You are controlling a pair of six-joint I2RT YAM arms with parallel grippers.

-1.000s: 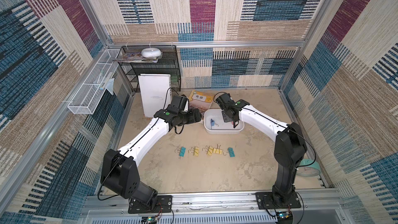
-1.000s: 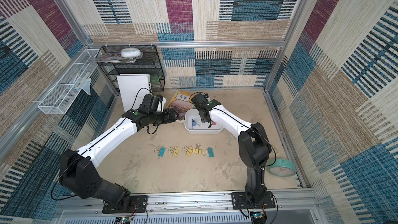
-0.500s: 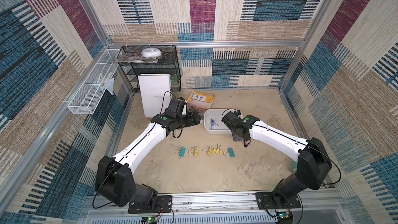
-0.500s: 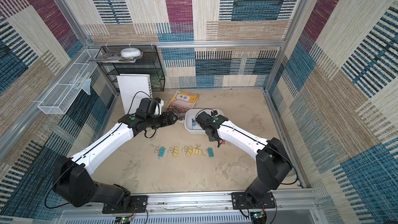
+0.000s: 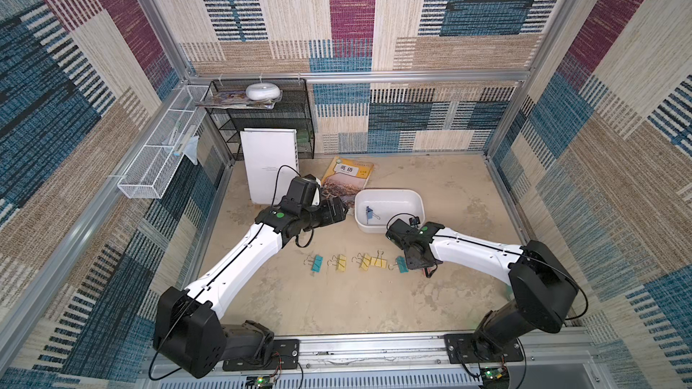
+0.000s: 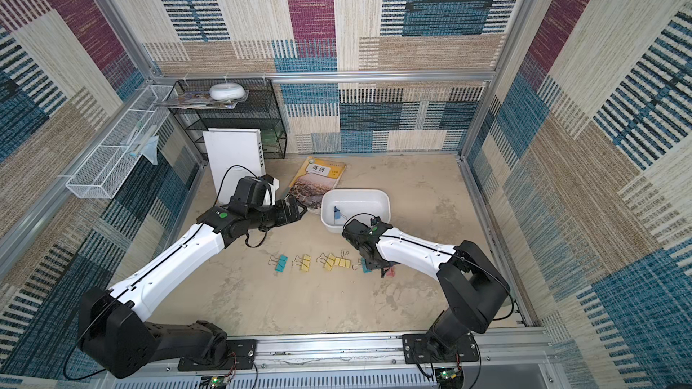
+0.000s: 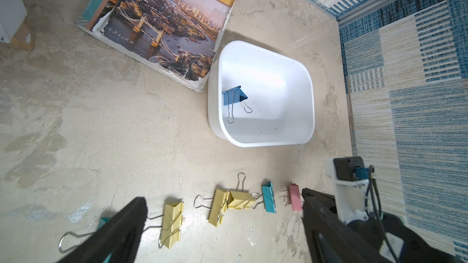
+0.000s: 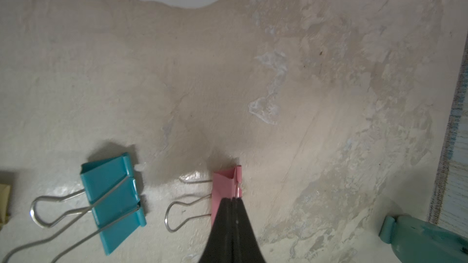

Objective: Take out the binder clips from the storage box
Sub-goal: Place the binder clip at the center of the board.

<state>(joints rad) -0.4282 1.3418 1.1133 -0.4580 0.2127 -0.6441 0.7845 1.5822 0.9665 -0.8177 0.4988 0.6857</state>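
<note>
1. The storage box (image 5: 369,227) stands on the table (image 5: 337,312), its corner just beside the near corner of the book (image 5: 348,177). Both top views show it upright with its rim up.
2. One blue binder clip (image 7: 234,96) lies inside the storage box, on the floor close to the wall on the book's side. It is also visible in a top view (image 6: 337,214). Its wire handles point away from that wall.
3. Six binder clips lie outside the box in a row on the table, on the side towards the arm bases. In order these are a teal binder clip (image 5: 317,263), a yellow binder clip (image 5: 340,261), two yellow ones touching each other (image 5: 371,261), a second teal one (image 8: 114,201), and a pink binder clip (image 8: 226,185).
4. The right gripper (image 8: 233,199) is at the far end of that row. Its fingers are pressed together on the pink binder clip's body. The clip appears to rest on the table, but contact cannot be confirmed from the right wrist view.
5. The left gripper (image 5: 336,212) hangs over the book's near corner, beside the storage box and apart from it. Its fingers (image 7: 126,223) are spread wide, with nothing between them.
</note>
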